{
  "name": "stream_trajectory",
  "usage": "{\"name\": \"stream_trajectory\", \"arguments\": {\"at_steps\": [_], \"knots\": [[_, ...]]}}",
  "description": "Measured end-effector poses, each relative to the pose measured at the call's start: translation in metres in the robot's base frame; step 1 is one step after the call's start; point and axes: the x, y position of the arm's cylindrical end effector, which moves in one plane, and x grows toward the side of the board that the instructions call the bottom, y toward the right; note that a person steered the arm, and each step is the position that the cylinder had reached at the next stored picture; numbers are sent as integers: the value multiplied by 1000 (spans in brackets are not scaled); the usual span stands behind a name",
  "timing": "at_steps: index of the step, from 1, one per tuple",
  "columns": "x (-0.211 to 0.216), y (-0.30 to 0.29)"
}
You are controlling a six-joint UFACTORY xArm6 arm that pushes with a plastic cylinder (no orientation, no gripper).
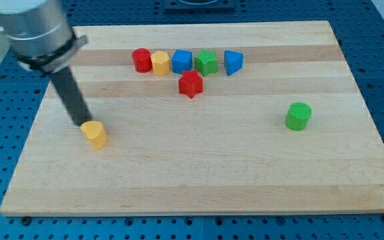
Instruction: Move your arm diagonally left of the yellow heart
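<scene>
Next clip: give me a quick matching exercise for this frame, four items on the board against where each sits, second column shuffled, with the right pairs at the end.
Column 1:
1. yellow heart
2. green cylinder
3. red star
4. my tip

Column 2:
A. alone toward the view's right
B. just below the row of five blocks near the view's top
C. at the upper-left edge of the yellow heart
D. toward the view's left, apart from the other blocks

Pairs: 1-D, 2-A, 3-B, 4-C
</scene>
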Motion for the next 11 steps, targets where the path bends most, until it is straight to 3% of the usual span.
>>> {"name": "stream_trajectory", "arguments": {"at_steps": [1, 2, 4, 5, 7, 9, 11], "knots": [[78, -20], [98, 7], [32, 84], [27, 86], [81, -17], [-22, -31], [-35, -9]]}}
